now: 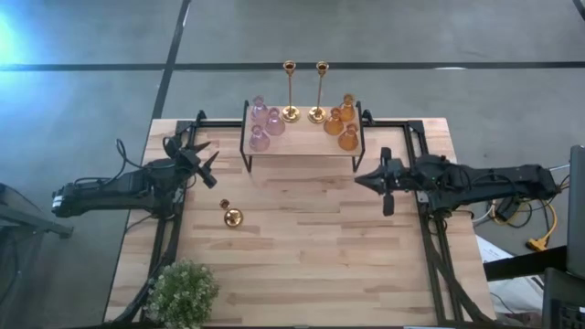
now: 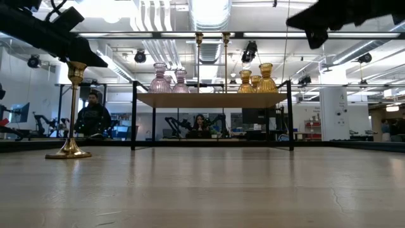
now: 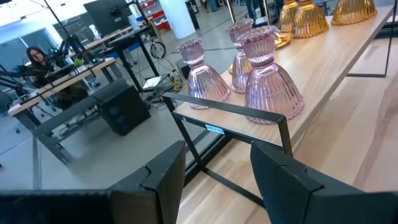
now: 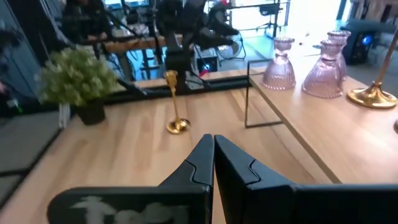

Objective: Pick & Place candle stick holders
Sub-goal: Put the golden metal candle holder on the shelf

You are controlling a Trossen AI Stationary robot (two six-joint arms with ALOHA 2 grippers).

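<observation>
— Left gripper (image 1: 207, 163) hung with fingers spread, holding nothing, beside the shelf (image 1: 302, 151). And the right?

— Right gripper (image 1: 362, 179) was pressed together, empty. One gold holder (image 1: 230, 216) stood on the table (image 1: 311, 247); the other eight were on the shelf.

Item count, tabletop and shelf
Gold candle stick holders (image 1: 232, 217): three. Pink glass holders (image 1: 260, 139): three. Amber glass holders (image 1: 348, 139): three. Leafy plant (image 1: 182, 291): one. Shelf (image 1: 302, 146): one.
</observation>
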